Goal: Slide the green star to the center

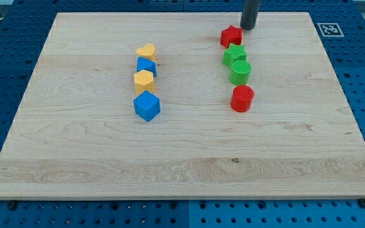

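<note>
The green star point(234, 54) lies in the upper right part of the wooden board point(182, 158), in a column of blocks. A red star point(231, 36) sits just above it, touching or nearly so. A green cylinder point(240, 72) sits just below it, and a red cylinder point(242, 98) below that. My tip point(248, 28) is at the view's top, just right of and above the red star, a short way above the green star.
A second column stands left of centre: a yellow heart point(147, 51), a small blue block point(146, 66), a yellow hexagon point(143, 80) and a blue cube point(147, 106). A fiducial tag point(329, 28) marks the board's top right corner.
</note>
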Robot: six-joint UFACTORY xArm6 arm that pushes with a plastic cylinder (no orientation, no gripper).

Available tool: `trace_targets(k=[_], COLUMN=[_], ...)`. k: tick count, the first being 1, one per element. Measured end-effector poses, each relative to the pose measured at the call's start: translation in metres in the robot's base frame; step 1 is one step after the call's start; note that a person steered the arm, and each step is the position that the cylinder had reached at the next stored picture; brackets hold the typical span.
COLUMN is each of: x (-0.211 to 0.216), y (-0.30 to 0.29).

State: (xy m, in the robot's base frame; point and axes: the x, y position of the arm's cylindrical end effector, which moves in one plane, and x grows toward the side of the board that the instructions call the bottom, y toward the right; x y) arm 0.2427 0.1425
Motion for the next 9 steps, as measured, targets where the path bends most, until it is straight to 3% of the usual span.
trace_targets(k=[1, 3, 5, 6, 8, 9], x=[0.001, 0.074, 0.1, 0.106, 0.107, 0.107], y=[0.001, 0.002, -0.001, -0.004, -0.082, -0.084])
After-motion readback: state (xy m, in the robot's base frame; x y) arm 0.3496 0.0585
